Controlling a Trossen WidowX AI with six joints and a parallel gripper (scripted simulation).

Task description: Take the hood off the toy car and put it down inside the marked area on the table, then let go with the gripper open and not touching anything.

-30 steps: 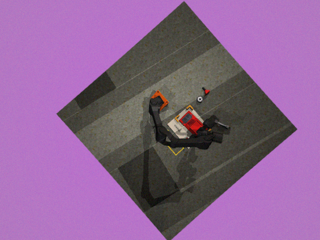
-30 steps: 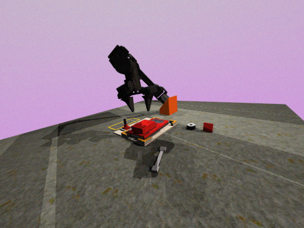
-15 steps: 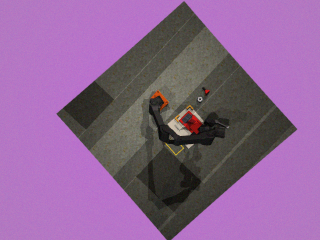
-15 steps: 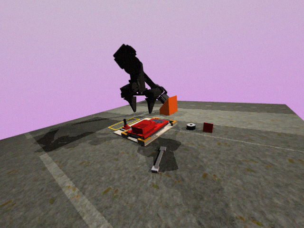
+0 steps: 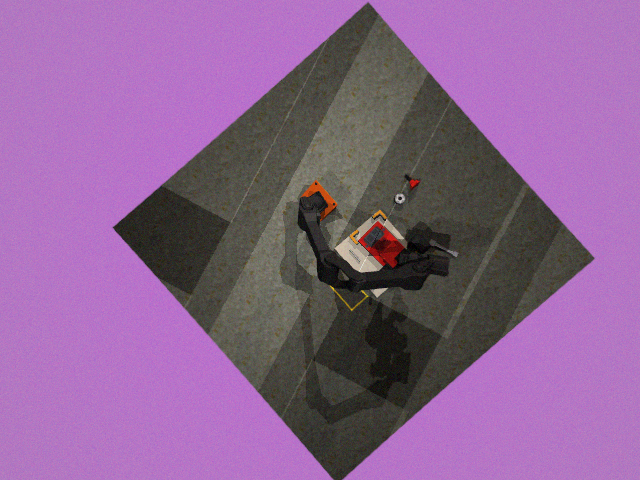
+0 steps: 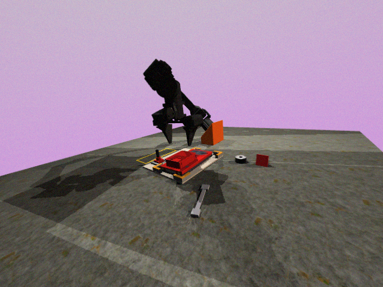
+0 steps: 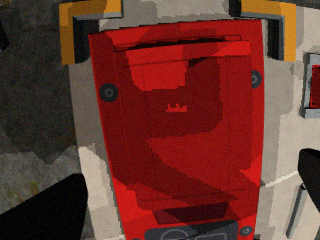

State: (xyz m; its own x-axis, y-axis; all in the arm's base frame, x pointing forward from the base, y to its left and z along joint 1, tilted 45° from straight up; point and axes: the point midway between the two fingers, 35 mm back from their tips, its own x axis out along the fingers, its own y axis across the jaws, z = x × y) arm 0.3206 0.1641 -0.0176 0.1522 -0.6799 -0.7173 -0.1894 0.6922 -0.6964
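Observation:
The red toy car (image 5: 367,240) (image 6: 202,156) (image 7: 128,205) sits on a cream board between corner brackets. Its hood (image 6: 181,158) (image 7: 185,170) is a raised red box-shaped cover and rests on the car. The arm and its shadow partly cover the hood in the top view. My gripper (image 6: 179,144) (image 7: 196,174) is open and empty. Its fingertips point down above the car, apart from it, with one finger toward each side in the wrist view. The marked area is a yellow outline (image 5: 352,309) (image 6: 151,154) on the table beside the board; the arm hides part of it in the top view.
A small red part with a black post (image 6: 157,154) stands on the board near the marked area. A grey wrench (image 5: 448,251) (image 6: 201,200), a black-and-white wheel (image 5: 401,197) (image 6: 240,159) and a red piece (image 5: 414,182) (image 6: 261,160) lie around the board. The orange arm base (image 6: 218,133) stands behind.

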